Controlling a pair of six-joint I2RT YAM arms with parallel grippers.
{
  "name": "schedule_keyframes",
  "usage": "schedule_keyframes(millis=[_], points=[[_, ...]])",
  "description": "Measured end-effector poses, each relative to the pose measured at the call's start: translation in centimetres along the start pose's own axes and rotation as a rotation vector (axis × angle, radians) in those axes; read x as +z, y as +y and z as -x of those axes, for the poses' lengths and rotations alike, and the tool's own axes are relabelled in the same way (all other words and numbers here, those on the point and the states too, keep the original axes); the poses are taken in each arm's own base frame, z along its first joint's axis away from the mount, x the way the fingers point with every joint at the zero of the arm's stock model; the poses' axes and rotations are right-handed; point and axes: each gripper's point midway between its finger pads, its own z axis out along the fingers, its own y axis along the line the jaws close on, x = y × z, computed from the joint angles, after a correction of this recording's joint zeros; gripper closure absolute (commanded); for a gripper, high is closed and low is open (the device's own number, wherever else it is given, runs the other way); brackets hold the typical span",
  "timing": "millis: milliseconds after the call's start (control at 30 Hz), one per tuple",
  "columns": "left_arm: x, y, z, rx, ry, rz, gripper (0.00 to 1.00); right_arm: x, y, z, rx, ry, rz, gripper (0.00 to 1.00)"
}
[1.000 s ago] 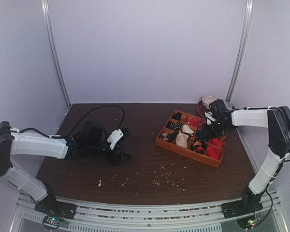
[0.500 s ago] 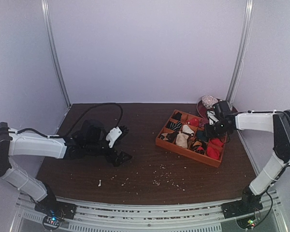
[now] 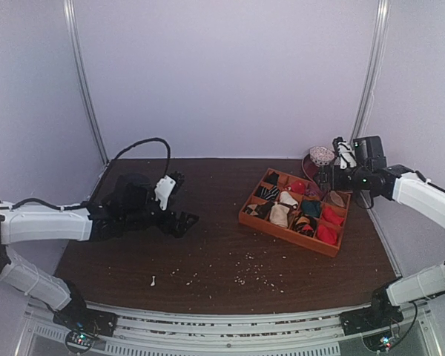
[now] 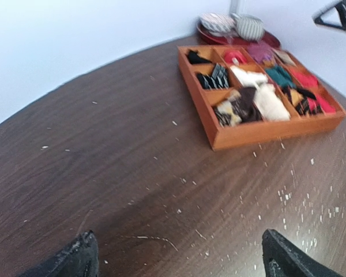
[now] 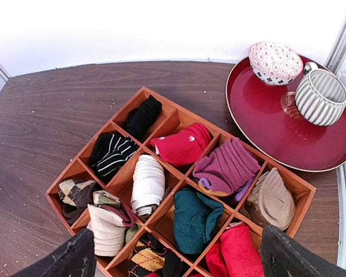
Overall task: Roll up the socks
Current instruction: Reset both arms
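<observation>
Over the counter [image 3: 222,259], seen from above, the left hand [image 3: 178,203] hangs apart, empty; the right hand [image 3: 332,172], also apart, is above the tray [image 3: 285,233]. Left wrist: the tray lies well apart. Right wrist shows most clearly the teal socks [image 5: 194,216], rolled in a middle compartment; lift straight up, not snagging them.

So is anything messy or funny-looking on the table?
Yes: little white crumbs lie scattered over the brown table, mostly in front of the orange tray, as if something had shed bits. Nothing else looks spilled or broken.
</observation>
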Motion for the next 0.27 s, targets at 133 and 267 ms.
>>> schedule_keyframes(millis=[133, 267], points=[[-1.2, 1.6, 1.8, -0.077, -0.066, 0.089, 0.02, -0.4, 0.0, -0.1, -0.002, -0.007, 0.0, 0.0], [-1.8, 2.3, 2.6, -0.116, -0.107, 0.131, 0.02, -0.3, -0.2, -1.0, -0.014, 0.012, -0.003, 0.0]])
